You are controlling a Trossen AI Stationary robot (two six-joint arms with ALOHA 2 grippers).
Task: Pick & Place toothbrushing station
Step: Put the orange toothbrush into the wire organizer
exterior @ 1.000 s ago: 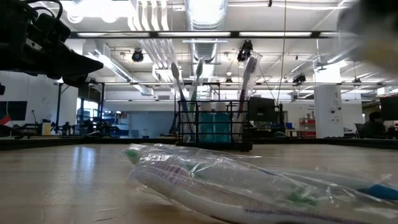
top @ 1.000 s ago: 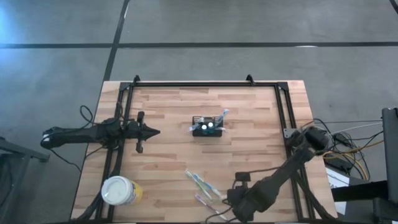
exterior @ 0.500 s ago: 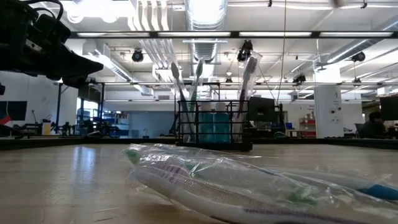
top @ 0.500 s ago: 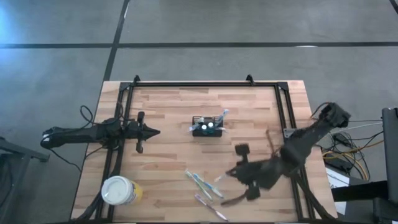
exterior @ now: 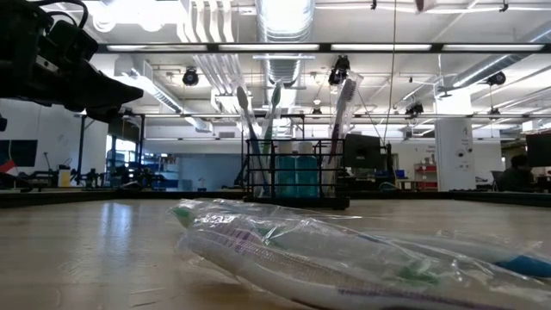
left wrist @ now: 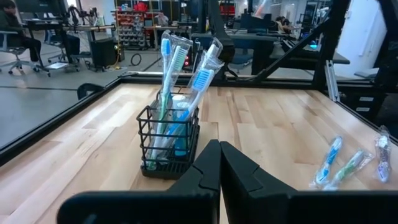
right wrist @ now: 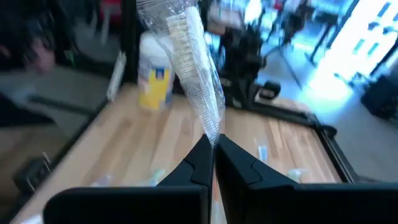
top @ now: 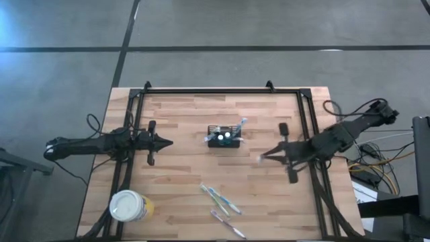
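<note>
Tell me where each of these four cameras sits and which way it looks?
High view: overhead, straight down; table, both arms.
Low view: tabletop level, looking across wrapped toothbrushes to the toothbrushing station; an arm upper left.
Left wrist view: behind the shut left gripper, facing the station.
Right wrist view: behind the right gripper, shut on a wrapped toothbrush.
Shared: station in high, low, left wrist.

Both arms held over the table, both grippers closed

The left arm is stretched in from the table's left edge, its left gripper (top: 168,142) pressed shut, fingers (left wrist: 208,168) together. The right arm is reached in from the right edge, its right gripper (top: 262,156) clamped on a wrapped toothbrush (right wrist: 189,68), fingertips (right wrist: 202,155) meeting.
</note>
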